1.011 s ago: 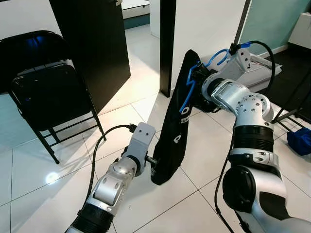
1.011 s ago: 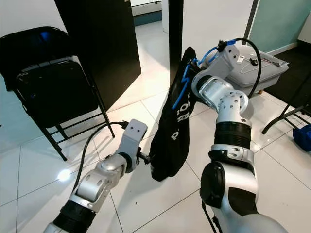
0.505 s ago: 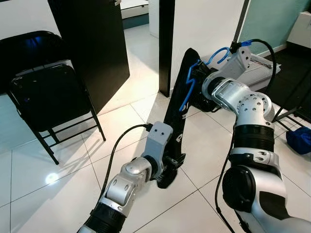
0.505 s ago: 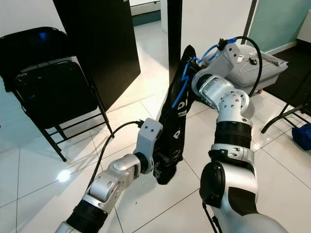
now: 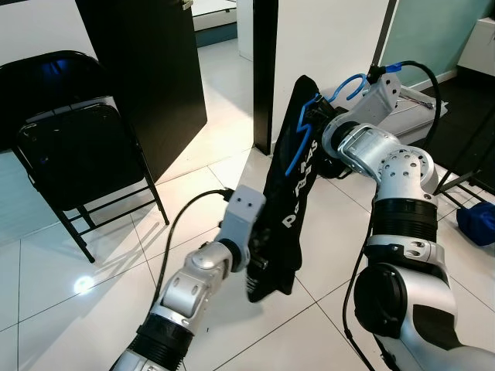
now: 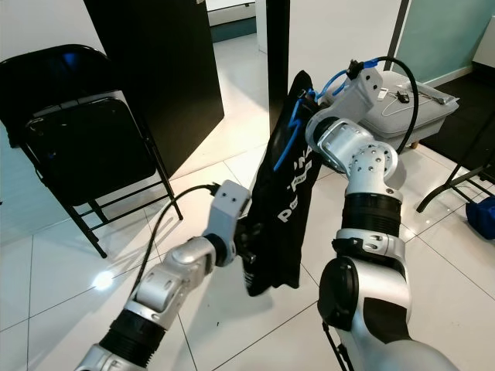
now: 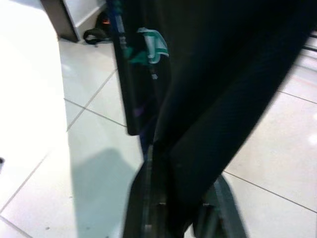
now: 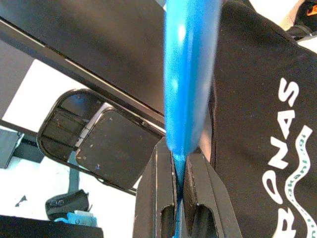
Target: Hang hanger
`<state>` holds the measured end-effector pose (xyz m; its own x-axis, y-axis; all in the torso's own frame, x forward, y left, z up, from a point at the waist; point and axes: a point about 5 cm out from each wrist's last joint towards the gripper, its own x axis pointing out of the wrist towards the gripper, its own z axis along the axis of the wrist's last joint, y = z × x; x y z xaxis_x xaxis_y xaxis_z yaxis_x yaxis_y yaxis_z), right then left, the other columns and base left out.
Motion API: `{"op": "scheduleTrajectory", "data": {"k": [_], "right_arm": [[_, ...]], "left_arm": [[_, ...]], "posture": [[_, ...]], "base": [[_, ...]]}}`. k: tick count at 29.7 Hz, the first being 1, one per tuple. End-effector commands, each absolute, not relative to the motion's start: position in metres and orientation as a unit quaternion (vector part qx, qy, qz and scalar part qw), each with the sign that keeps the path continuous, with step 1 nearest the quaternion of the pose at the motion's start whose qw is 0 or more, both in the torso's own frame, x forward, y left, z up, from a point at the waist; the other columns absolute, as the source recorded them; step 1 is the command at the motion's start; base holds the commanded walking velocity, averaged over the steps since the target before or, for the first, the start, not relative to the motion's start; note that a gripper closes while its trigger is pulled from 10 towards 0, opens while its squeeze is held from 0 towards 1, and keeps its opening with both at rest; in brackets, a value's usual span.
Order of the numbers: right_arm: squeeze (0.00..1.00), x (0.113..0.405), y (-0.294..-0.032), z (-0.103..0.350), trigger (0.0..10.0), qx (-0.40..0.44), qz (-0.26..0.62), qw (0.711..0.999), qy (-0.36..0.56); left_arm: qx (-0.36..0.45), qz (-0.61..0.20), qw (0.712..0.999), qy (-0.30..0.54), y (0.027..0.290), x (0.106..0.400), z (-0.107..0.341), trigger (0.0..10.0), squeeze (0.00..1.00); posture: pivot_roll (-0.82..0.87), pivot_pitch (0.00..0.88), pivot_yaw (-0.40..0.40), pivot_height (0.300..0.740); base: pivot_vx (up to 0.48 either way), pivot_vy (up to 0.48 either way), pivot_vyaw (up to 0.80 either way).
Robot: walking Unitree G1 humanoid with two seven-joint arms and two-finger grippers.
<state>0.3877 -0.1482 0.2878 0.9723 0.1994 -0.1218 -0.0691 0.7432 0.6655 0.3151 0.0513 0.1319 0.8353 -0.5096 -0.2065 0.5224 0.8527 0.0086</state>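
A blue hanger [image 5: 299, 144] carries a black garment [image 5: 288, 202] with white lettering, which hangs down almost to the tiled floor. My right gripper [image 8: 179, 198] is shut on the hanger's blue bar, held high beside the dark post; the blue hook [image 5: 349, 83] curls above my right wrist. My left gripper [image 5: 259, 263] is low, at the garment's lower left edge. In the left wrist view the black cloth [image 7: 223, 89] runs down between the fingers [image 7: 143, 208], which are shut on it.
A black folding chair [image 5: 77, 154] stands at the left, with a black panel [image 5: 147, 69] behind it. A dark post [image 5: 264, 69] rises just behind the garment. A grey case [image 6: 410, 108], black rack legs [image 5: 464, 182] and a blue bag [image 5: 476, 224] are at the right.
My left arm pushed in against the garment's lower part and then drew back a little to the left. The cloth now hangs wider, with more lettering showing. The right arm has held still.
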Motion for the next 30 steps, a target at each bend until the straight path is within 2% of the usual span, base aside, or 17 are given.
{"op": "scheduleTrajectory", "data": {"k": [1,7,13,17,23,25,26,29,30], "right_arm": [[0.00,0.384,-0.142,0.298,10.0,0.336,0.098,0.933,0.079],[0.00,0.384,-0.147,0.295,10.0,0.325,0.089,0.938,0.080],[0.00,0.386,-0.162,0.286,10.0,0.297,0.044,0.951,0.074],[0.00,0.388,-0.176,0.277,10.0,0.282,0.003,0.957,0.060],[0.00,0.391,-0.181,0.267,10.0,0.333,-0.026,0.941,0.045],[0.00,0.389,-0.165,0.248,10.0,0.354,-0.036,0.931,0.080],[0.00,0.389,-0.165,0.248,10.0,0.354,-0.036,0.931,0.080],[0.00,0.383,-0.137,0.231,10.0,0.371,-0.011,0.919,0.129],[0.00,0.383,-0.137,0.231,10.0,0.371,-0.011,0.919,0.129]], "left_arm": [[0.047,-0.255,0.962,0.082,0.061,0.320,0.140,0.0,0.00],[0.066,-0.253,0.963,0.065,0.071,0.321,0.148,0.0,0.00],[0.108,-0.266,0.957,0.032,0.090,0.320,0.168,0.0,0.00],[0.115,-0.314,0.943,-0.007,0.096,0.313,0.196,0.0,0.00],[0.126,-0.360,0.923,-0.046,0.096,0.305,0.225,0.0,0.00],[0.142,-0.356,0.921,-0.067,0.097,0.305,0.239,0.0,0.00],[0.142,-0.356,0.921,-0.067,0.097,0.305,0.239,0.0,0.00],[0.152,-0.357,0.919,-0.066,0.095,0.303,0.238,0.0,0.00],[0.152,-0.357,0.919,-0.066,0.095,0.303,0.238,0.0,0.00]], "posture": [[-0.07,0.050,0.068,0.740],[-0.07,0.051,0.066,0.740],[-0.06,0.051,0.055,0.740],[-0.04,0.041,0.042,0.740],[-0.02,0.037,0.037,0.740],[-0.02,0.036,0.036,0.740],[-0.02,0.036,0.036,0.740],[-0.02,0.033,0.033,0.740],[-0.02,0.033,0.033,0.740]], "base": [[0.000,0.000,0.00],[0.000,0.000,0.00],[0.000,0.000,0.00],[0.000,0.000,0.00],[0.000,0.000,0.00],[0.000,0.000,0.00],[0.000,0.000,0.00],[0.000,0.000,0.00],[0.000,0.000,0.00]]}}
